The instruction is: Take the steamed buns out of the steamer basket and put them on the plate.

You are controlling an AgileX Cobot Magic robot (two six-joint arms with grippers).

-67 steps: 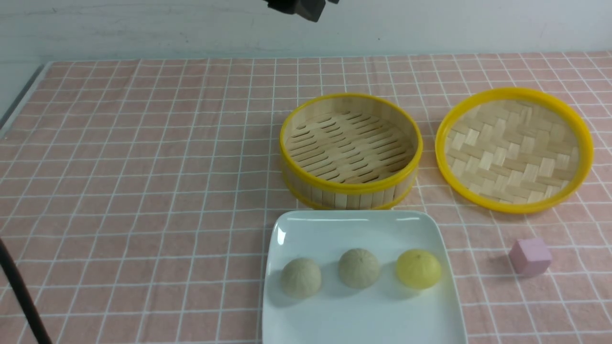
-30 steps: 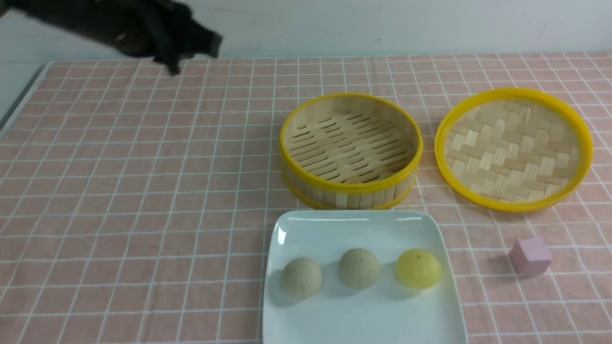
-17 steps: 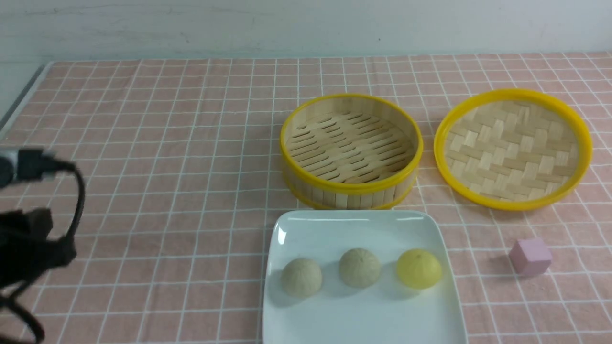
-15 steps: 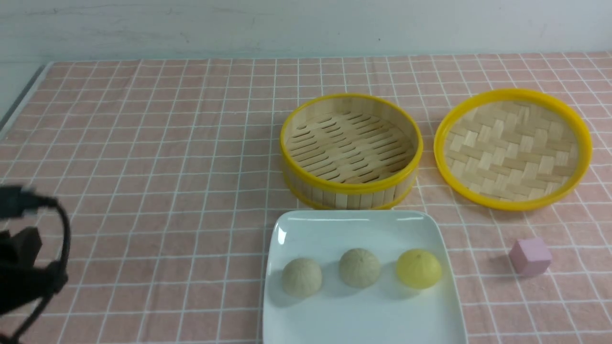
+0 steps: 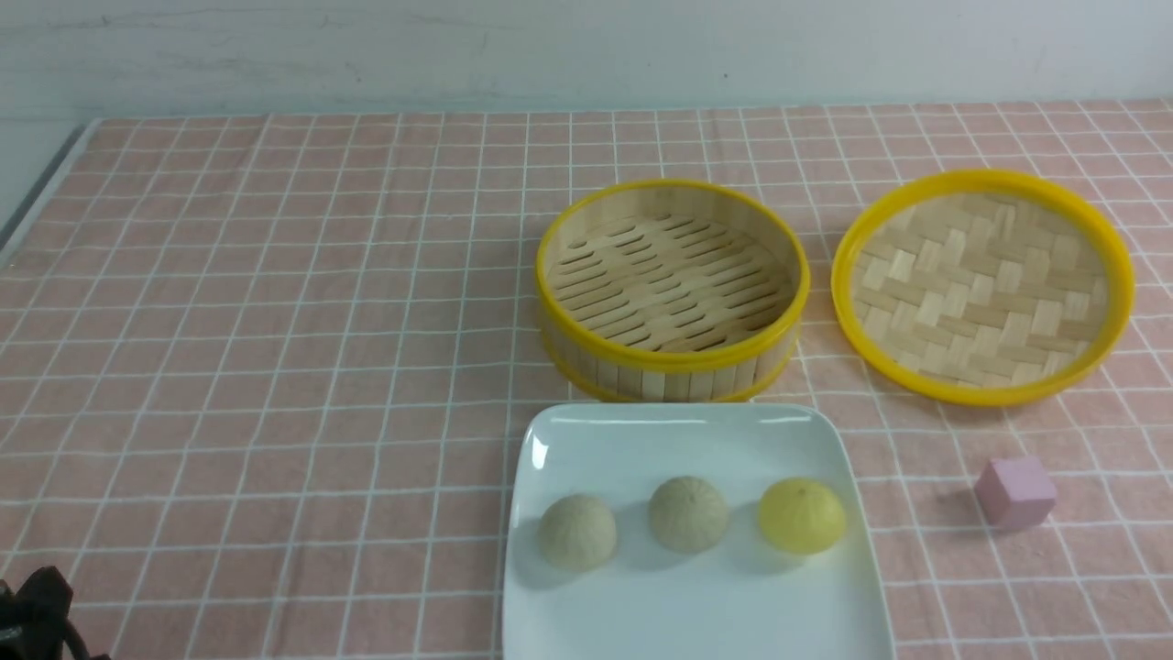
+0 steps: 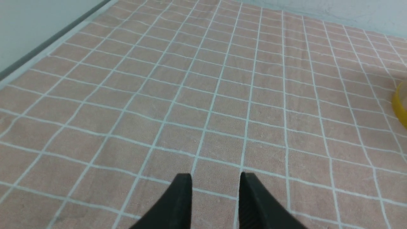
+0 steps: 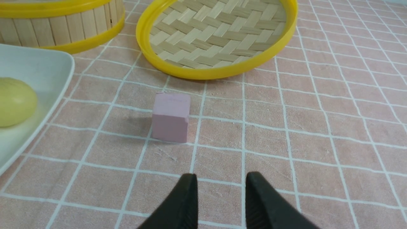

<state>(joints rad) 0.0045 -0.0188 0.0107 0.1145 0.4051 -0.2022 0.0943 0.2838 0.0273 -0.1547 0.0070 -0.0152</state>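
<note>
Three steamed buns lie in a row on the white plate [image 5: 678, 435]: two beige ones [image 5: 577, 532] [image 5: 688, 513] and a yellow one [image 5: 802, 515] [image 7: 14, 101]. Behind the plate stands the steamer basket [image 5: 674, 362] with nothing on its slatted floor. My left gripper [image 6: 215, 175] hangs open over bare cloth far to the left of the plate, nothing between its fingers. Only a black bit of that arm [image 5: 37, 623] shows in the front view's lower left corner. My right gripper [image 7: 221, 175] is open and empty over the cloth, short of the pink cube.
A shallow yellow-rimmed woven tray [image 5: 985, 286] [image 7: 219, 31] lies to the right of the basket. A small pink cube [image 5: 1015, 493] [image 7: 171, 117] sits on the cloth right of the plate. The pink checked cloth covers the table; its left edge [image 6: 47, 47] runs beside my left gripper.
The left arm has swung from the top middle to the left and down along the left edge of the front view and sunk almost out of it. The buns, plate, basket, tray and cube have not moved.
</note>
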